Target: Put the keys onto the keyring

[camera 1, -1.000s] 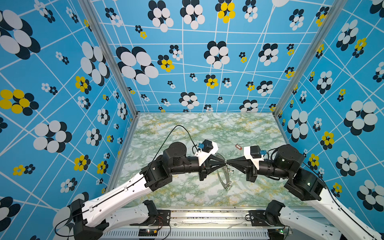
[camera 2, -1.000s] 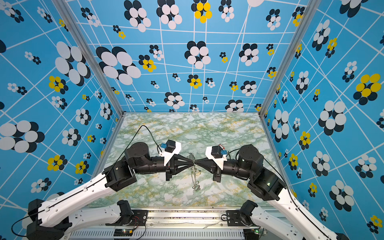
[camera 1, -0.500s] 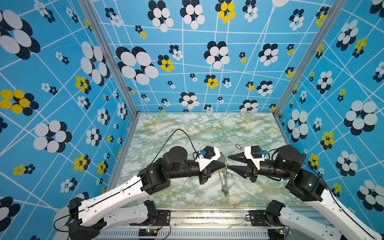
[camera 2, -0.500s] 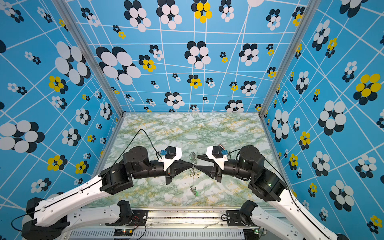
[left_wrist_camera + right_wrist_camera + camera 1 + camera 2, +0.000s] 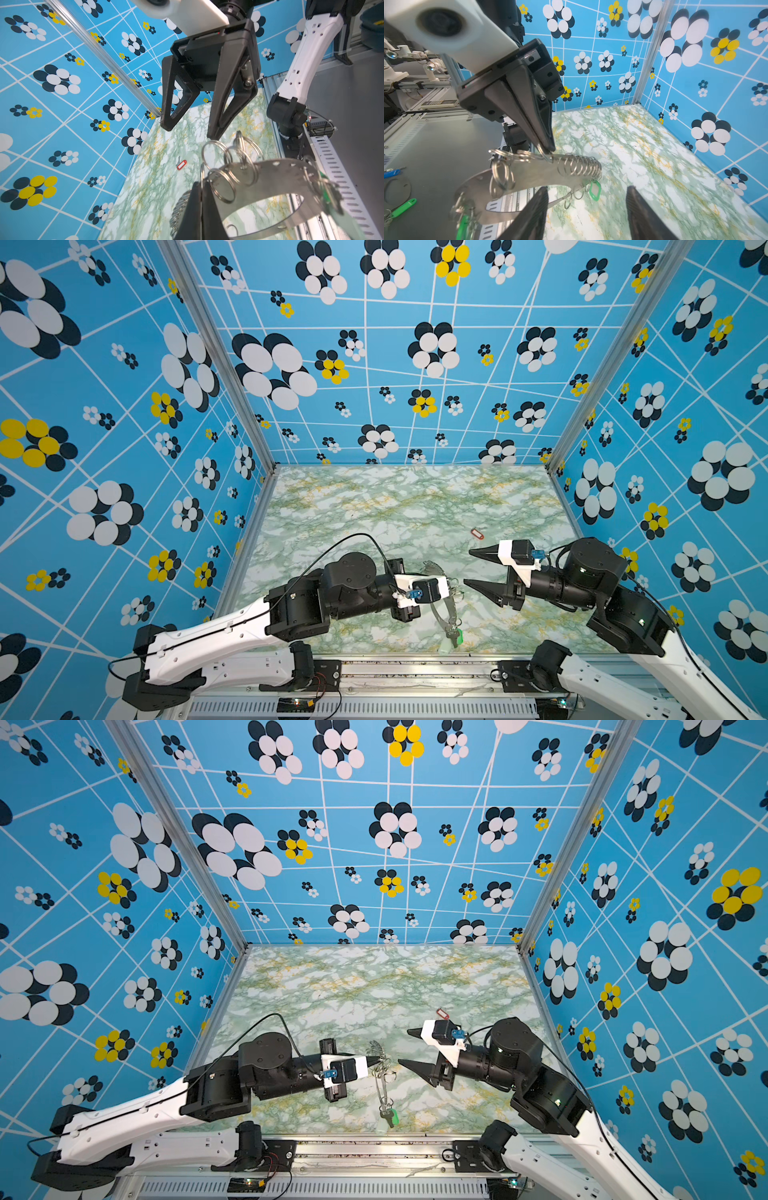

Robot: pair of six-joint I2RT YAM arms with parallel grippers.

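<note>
The keyring [image 5: 443,613], a grey crescent plate edged with wire rings, hangs in the air from my left gripper [image 5: 453,587], which is shut on one of its rings [image 5: 201,176]. A green-tagged key [image 5: 456,637] dangles from the keyring's low end [image 5: 326,191]. The red-tagged key [image 5: 477,534] lies alone on the marble table, also seen in the left wrist view [image 5: 181,164]. My right gripper [image 5: 467,566] stands open just right of the keyring, holding nothing. In the right wrist view most of the plate [image 5: 533,172] lies left of its fingers.
Blue flowered walls [image 5: 415,364] close the marble table [image 5: 374,506] on three sides. A metal rail [image 5: 415,668] with both arm bases runs along the front edge. Outside the cell, a grey bench carries loose green [image 5: 404,206] and blue [image 5: 392,172] tags.
The right gripper has opened and drawn back to the right, off the keyring. The left gripper stays shut, has shifted slightly toward the front, and the keyring now hangs from it alone.
</note>
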